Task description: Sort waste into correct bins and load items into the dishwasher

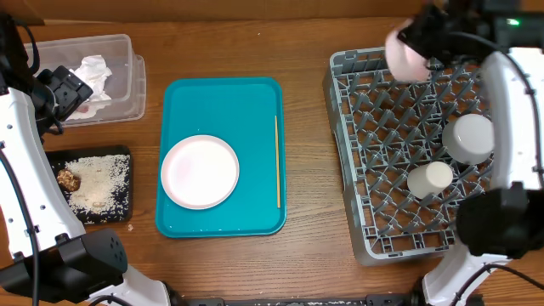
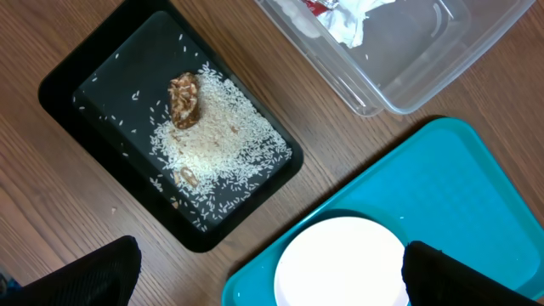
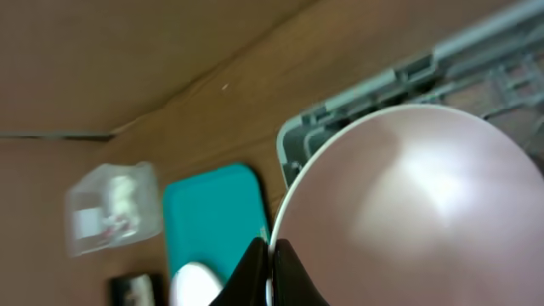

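Step in hand: loading dish rack (image 1: 343,161). Right tool (image 3: 272,259) pinching rim of pink bowl (image 3: 408,204), which is glossy, round, tilted over rack's far edge. Next, probably: lower bowl between grey pegs, let go.

Left tool (image 2: 272,285) spread wide, empty, above black tray (image 2: 51,85) with rice crumbs (image 2: 221,140).

Pale pink plate (image 1: 200,172) and thin wooden stick (image 1: 277,161) on smooth teal tray (image 1: 255,102), not yet loaded.
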Available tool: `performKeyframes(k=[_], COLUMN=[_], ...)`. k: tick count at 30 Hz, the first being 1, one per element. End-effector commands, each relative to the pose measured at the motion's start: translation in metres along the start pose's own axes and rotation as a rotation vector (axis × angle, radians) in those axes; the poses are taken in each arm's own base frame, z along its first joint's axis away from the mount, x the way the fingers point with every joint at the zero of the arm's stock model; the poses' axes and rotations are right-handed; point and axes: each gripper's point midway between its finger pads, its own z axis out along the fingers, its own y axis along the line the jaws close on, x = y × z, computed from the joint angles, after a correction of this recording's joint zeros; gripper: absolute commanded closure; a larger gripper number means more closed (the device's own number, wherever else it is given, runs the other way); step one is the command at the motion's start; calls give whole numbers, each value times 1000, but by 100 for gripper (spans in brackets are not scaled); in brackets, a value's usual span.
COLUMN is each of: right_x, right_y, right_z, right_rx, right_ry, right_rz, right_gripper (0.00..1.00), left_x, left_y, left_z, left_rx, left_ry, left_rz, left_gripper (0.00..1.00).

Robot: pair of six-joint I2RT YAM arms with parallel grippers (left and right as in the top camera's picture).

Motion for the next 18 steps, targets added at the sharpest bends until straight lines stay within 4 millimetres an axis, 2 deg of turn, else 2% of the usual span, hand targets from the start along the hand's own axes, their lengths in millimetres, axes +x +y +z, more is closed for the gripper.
performKeyframes(k=[1, 8, 14, 16, 18], right_x=[17, 34, 49, 52, 52], right_y=[16, -1, -19, -30, -49], right_z=[-7, 1, 12, 19, 29], right_rx=[-328, -551, -529, -472, -368], right_ry=[129, 199, 240, 245, 228], right_rz=[24, 82, 162, 216, 262], right_gripper=[96, 96, 96, 96, 96], left_x=[2, 2, 2, 2, 2], left_y=[-1, -1, -1, -1, -1], left_z=[4, 4, 4, 4, 4], left_rx=[-6, -6, -6, -6, -6], left_ry=[14, 14, 14, 13, 14], left_rz=[-13, -13, -13, -13, -13], left_gripper=[0, 0, 0, 0, 0])
